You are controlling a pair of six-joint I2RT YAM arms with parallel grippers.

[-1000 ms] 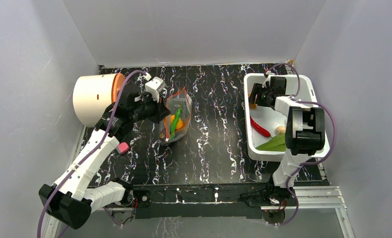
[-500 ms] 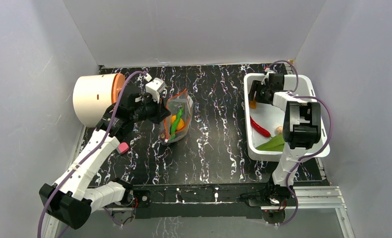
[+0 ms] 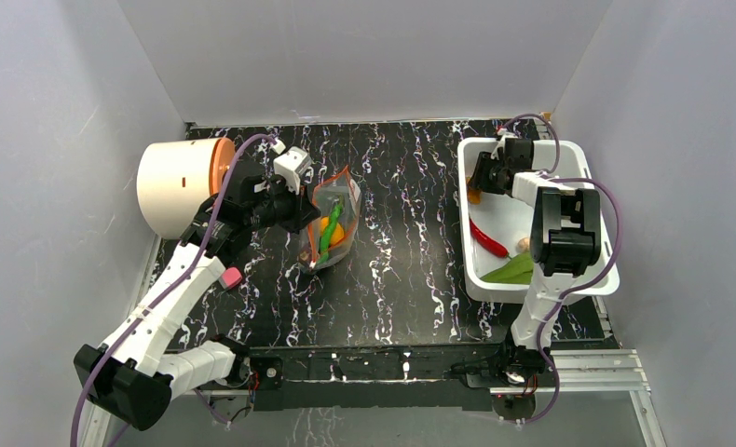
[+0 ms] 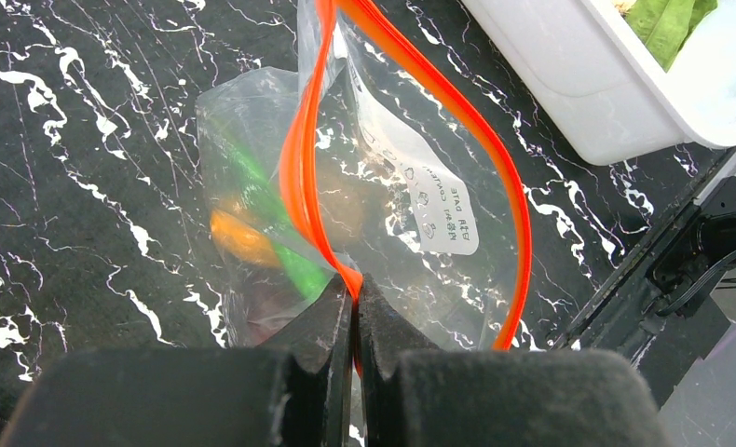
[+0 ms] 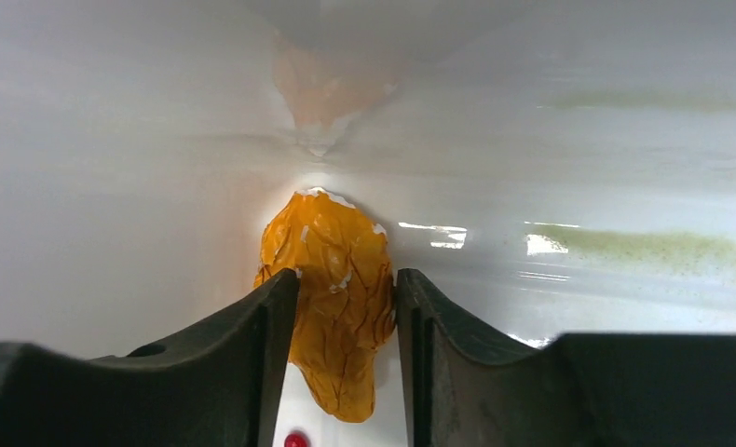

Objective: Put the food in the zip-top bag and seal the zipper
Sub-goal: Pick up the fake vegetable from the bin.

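From above, the bag [image 3: 332, 228] lies on the black marbled table [image 3: 411, 242], left of centre, mouth towards the back wall; the left gripper [image 3: 305, 212] meets it at the left edge of the mouth, but whether its fingers are closed cannot be made out from there; the left wrist camera settles it: the left gripper [image 4: 355, 284] has its fingers pressed together on the zipper [image 4: 301, 168], pinching the orange-red strip where its two strands meet, while the far strand bows out and leaves the mouth gaping; through the plastic that camera shows a green pepper [image 4: 299, 265] and an orange fruit [image 4: 238, 237], which the overhead view also shows inside; only the overhead view takes in the cream cylinder [image 3: 173, 186] lying just behind the left arm.

The right gripper [image 3: 481, 182] is down in the far left corner of the white bin [image 3: 523, 142]; only its wrist camera shows the grasp: the right gripper [image 5: 346, 298] has a finger against each flank of an orange crinkled piece [image 5: 332, 251] lying in the corner; the overhead view shows the red chilli [image 3: 488, 239], a whitish piece [image 3: 525, 244] and a green leaf [image 3: 513, 270] in the bin's near half.

The bag's white label [image 4: 442, 212] carries the printed word "DATE"; its other lines are too small to read.
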